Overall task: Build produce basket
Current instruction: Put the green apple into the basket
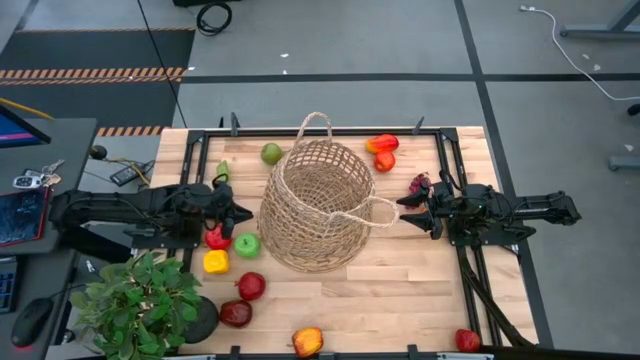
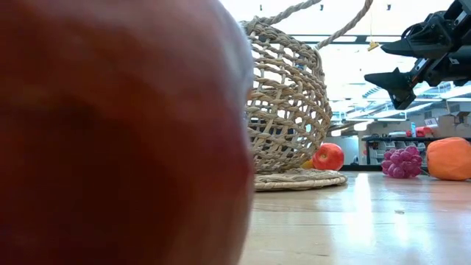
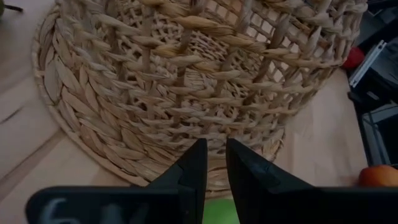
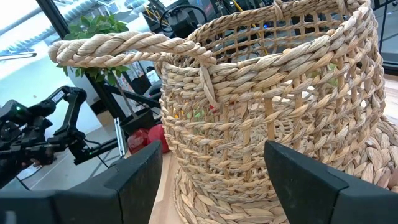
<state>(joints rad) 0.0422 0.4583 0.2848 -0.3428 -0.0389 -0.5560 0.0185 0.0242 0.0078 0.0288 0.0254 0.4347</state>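
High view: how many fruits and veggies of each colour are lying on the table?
Red pieces: 5
Green pieces: 3
Orange-red pieces: 2
Yellow piece: 1
Purple grape bunch: 1
Total: 12

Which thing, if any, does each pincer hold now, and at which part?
Nothing is held. The left pincer is nearly shut and empty beside the basket; the right pincer stands open near its handle.

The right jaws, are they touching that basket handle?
Apart. In the right wrist view the basket handle sits beyond the open right gripper, with clear space between.
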